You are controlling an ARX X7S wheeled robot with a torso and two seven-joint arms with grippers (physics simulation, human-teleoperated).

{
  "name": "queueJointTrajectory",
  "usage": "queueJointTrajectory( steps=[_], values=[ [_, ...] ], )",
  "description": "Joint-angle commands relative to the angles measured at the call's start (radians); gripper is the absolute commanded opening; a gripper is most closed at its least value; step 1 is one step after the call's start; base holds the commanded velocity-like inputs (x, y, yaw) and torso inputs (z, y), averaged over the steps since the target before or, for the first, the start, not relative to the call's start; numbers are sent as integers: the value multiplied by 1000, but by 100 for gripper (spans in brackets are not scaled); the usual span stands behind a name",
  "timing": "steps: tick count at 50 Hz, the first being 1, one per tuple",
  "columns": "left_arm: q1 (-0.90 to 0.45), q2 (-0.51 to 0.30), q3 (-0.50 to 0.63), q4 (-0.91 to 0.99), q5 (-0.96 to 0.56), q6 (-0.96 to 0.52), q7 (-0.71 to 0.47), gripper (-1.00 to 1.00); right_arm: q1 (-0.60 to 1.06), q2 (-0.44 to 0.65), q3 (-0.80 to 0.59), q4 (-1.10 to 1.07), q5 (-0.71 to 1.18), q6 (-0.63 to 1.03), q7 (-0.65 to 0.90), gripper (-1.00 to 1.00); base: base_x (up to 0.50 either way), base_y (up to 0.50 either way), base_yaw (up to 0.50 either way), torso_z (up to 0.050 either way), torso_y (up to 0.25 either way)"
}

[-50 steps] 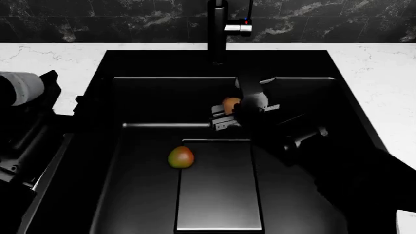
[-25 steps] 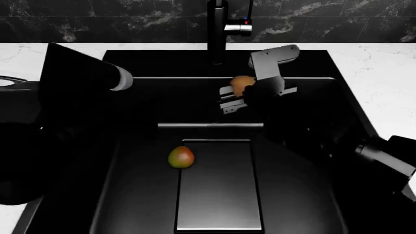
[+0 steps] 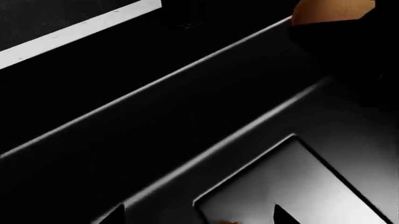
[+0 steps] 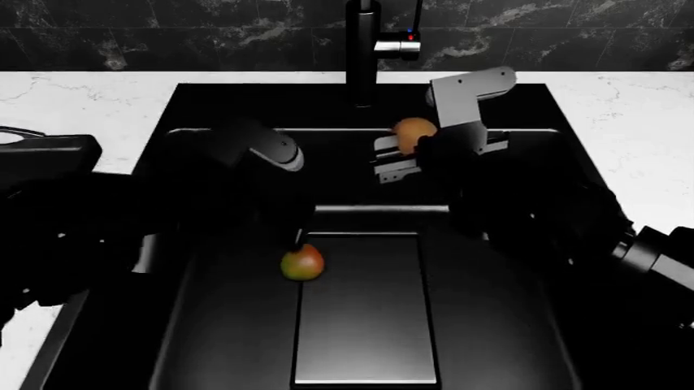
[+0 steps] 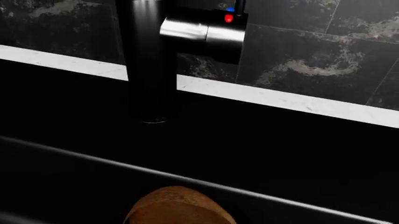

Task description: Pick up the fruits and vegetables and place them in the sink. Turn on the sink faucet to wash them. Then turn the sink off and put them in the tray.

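The mango [image 4: 302, 262] lies on the floor of the black sink [image 4: 184, 162], by the raised step. My left gripper [image 4: 298, 237] hangs just above it. In the left wrist view its dark fingertips [image 3: 281, 217] stand wide apart, open, and a sliver of the mango [image 3: 227, 222] shows between them. My right gripper [image 4: 396, 153] is shut on the tan-brown fruit [image 4: 414, 134] and holds it up over the back of the sink, just below the faucet [image 4: 363, 49]. In the right wrist view that fruit [image 5: 177, 207] shows below the faucet [image 5: 146, 60]. The tray is out of view.
White marble counter [image 4: 76, 97] runs on both sides of the sink, with a dark marbled wall [image 4: 162, 32] behind. The faucet's silver block [image 5: 187, 30] carries a red dot [image 5: 229, 18]. A raised flat step [image 4: 363, 309] sits in the sink's bottom.
My right gripper has lifted the tan-brown fruit up and back toward the faucet. My left arm has swung from the left edge into the sink, down over the mango.
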Motion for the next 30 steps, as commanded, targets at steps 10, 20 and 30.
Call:
queueJointTrajectory(
  steps=[10, 20, 30],
  values=[
    [-62, 115, 127, -252, 90, -119, 299, 100, -10, -24, 7, 60, -18, 9, -31, -100, 0, 0, 0, 0, 0],
    [-109, 149, 176, -307, 132, -167, 396, 100, -20, -38, 7, 91, -18, 7, -49, -100, 0, 0, 0, 0, 0],
    [-100, 152, 192, -275, 134, -178, 408, 100, -19, -37, 8, 92, -21, 10, -46, -100, 0, 0, 0, 0, 0]
  ],
)
